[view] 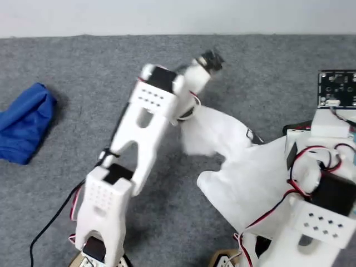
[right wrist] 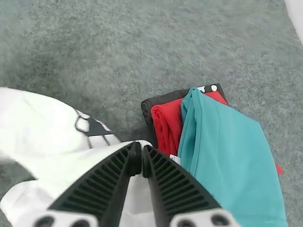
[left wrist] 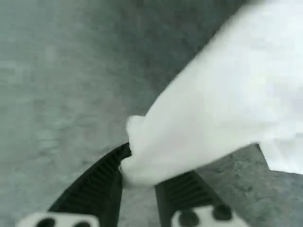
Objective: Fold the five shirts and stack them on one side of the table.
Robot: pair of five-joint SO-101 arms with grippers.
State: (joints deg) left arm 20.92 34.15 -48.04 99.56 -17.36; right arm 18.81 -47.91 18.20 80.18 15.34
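A white shirt (view: 239, 167) lies rumpled on the grey table, between the two arms. My left gripper (left wrist: 137, 177) is shut on a bunched corner of this white shirt (left wrist: 213, 118), lifted off the surface. The left arm (view: 147, 111) stretches over the table's middle to the shirt's far left corner. My right gripper (right wrist: 141, 150) is shut, with an edge of the white shirt (right wrist: 42, 127) pinched at its tips. Beside it lies a stack of folded shirts: teal (right wrist: 227, 151) on red (right wrist: 163, 125) on black (right wrist: 154, 101). A blue shirt (view: 25, 122) lies crumpled at the far left.
The right arm (view: 322, 206) covers the stack at the table's right edge. A black circuit board (view: 336, 89) sits at the far right. Bare grey carpet (view: 83, 72) spreads between the blue shirt and the left arm. A black cable (view: 50, 219) trails at the front left.
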